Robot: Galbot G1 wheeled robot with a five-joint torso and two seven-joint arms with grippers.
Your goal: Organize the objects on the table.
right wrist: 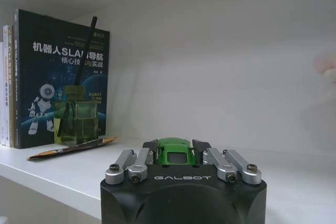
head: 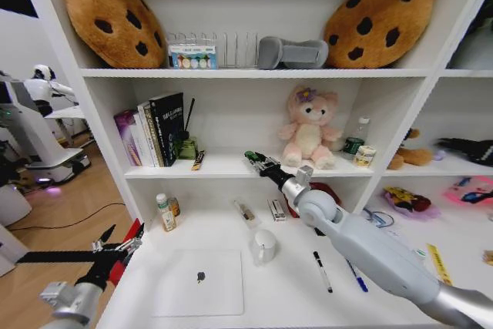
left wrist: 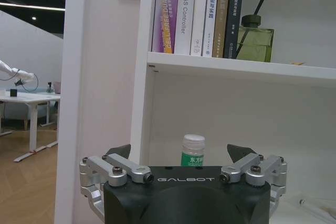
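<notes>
Toy car, small and green, sits pinched between the fingers of the right tool, which is reached out over the middle shelf of the white shelving; from the head camera the car is plain to see at the tool's tip, just beside the pink plush. In the right wrist view only the car's roof and rear show above the tool body. Further along that shelf stand a green diffuser bottle and a row of books.

Down on the tabletop, the silver laptop lies closed near the front edge, with a white mug just beside its far corner. Two pens lie near the mug, partly hidden under the right arm.

The left tool hovers off the tabletop's left edge with its fingers spread apart and nothing between them; a small white bottle stands beyond it.
</notes>
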